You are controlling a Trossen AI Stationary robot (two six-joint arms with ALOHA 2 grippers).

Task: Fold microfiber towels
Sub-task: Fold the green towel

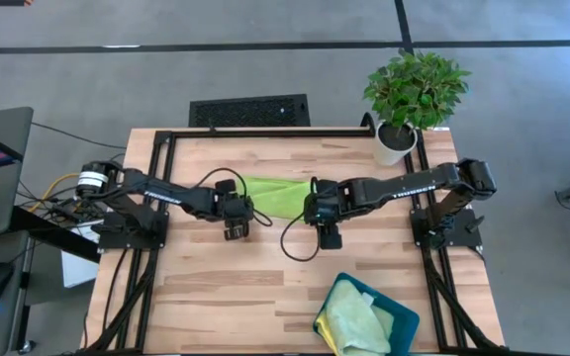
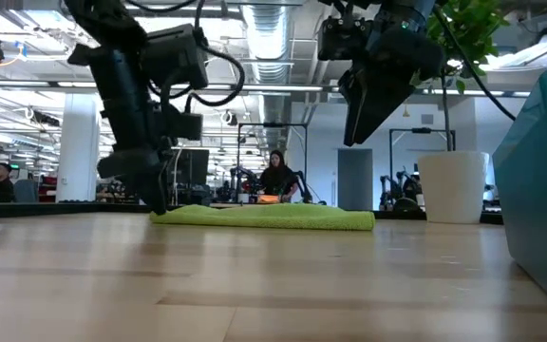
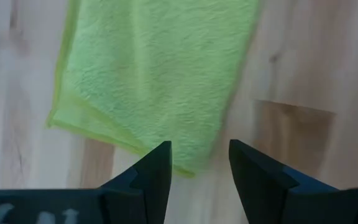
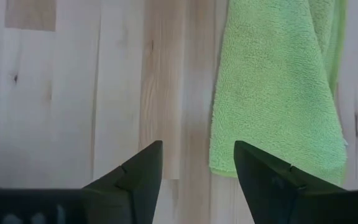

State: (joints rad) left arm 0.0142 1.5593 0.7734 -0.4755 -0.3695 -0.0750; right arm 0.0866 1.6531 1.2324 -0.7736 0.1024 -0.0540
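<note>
At the near edge of the wooden table [image 1: 226,297], toward the right, a teal tray [image 1: 401,321] holds a loose heap of towels [image 1: 352,318]; a pale yellow-green cloth lies on top and a yellow edge shows at the side, and these appear crumpled rather than folded, though the number of cloths in the heap cannot be made out. Farther in, at mid-table, the two arms reach toward each other. The left gripper [image 3: 199,163] hangs close above one end of the lime green towel [image 1: 275,195] with its jaws spread and nothing between them; the right gripper [image 4: 197,163] sits higher, just beside the other end, jaws likewise spread and empty. The towel lies on the board between them as a narrow flat band, and its doubled edge in the left wrist view suggests that at least one fold is already made. Judged from this layout, the lime green towel is partly folded and released, possibly needing a further fold, while the cloths in the tray remain to be done. At the far right corner stands a potted plant [image 1: 414,94]; beyond the table, the low view shows a seated person [image 2: 276,175].
</note>
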